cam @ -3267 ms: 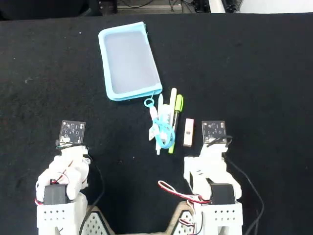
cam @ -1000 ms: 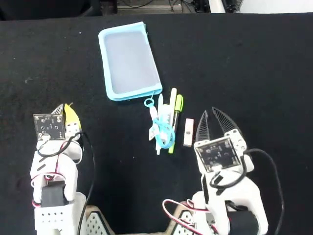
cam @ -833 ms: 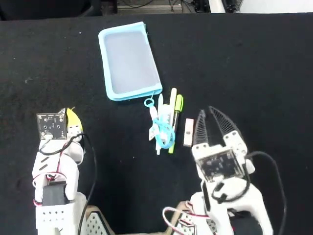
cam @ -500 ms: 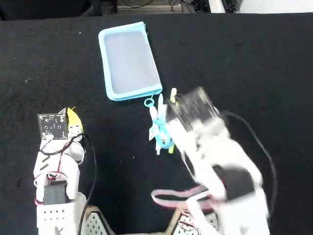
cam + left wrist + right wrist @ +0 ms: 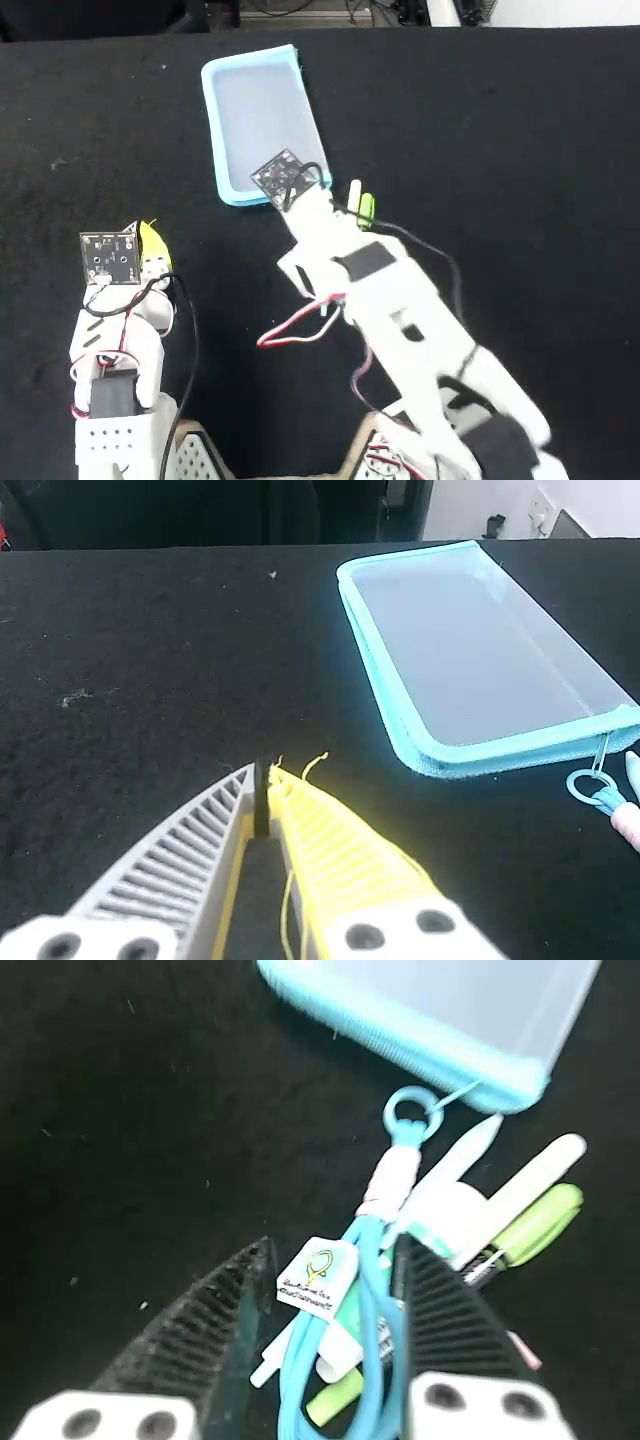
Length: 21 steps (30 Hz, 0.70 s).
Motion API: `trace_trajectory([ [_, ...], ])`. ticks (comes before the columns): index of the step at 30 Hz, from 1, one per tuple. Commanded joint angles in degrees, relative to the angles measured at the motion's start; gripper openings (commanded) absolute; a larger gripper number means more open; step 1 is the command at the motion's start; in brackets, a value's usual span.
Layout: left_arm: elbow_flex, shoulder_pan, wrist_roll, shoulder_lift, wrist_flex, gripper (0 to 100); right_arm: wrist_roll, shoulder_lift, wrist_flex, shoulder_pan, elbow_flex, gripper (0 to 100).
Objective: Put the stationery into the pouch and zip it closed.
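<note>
Black cloth covers the table [image 5: 520, 150], and toward its far side we find the pale blue pouch [image 5: 255, 105] lying flat, its zip apparently shut. The right arm [image 5: 370, 290] stretches out over the stationery bundle [image 5: 450, 1210], which lies just beside the pouch's near corner. The right gripper [image 5: 336, 1252] is partly open and grips nothing, with one finger either side of the blue cord [image 5: 368, 1260] and white tag [image 5: 317, 1278]. The left gripper [image 5: 262, 773] sits well back, pinched nearly together and empty. We judge the grasp to be the step in hand. We would close squarely across the pens [image 5: 540, 1165], not on the loose cord alone, and stay clear of the blue ring [image 5: 406, 1134] so the pouch isn't dragged.
</note>
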<state>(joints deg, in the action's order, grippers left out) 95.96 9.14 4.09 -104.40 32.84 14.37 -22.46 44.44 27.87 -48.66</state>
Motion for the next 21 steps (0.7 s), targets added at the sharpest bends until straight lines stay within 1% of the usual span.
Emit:
trace_trajectory([
  [1,1.4,-0.5,-0.2,-0.1,0.0,3,-0.4,5.7,-2.6,0.7,4.7,20.9],
  [8,1.4,-0.4,-0.2,-0.1,0.0,3,-0.4,10.6,-2.9,0.5,6.0,20.9],
  [13,1.4,-0.4,-0.2,-0.1,0.0,3,-0.4,13.8,-6.2,0.4,8.4,21.0],
  [17,1.4,-0.1,-0.2,-0.1,0.0,3,-0.4,19.6,-7.5,-0.4,12.5,20.9],
  [21,1.4,-0.1,-0.1,-0.1,0.0,3,-4.6,27.5,-6.9,-4.0,20.4,20.9],
])
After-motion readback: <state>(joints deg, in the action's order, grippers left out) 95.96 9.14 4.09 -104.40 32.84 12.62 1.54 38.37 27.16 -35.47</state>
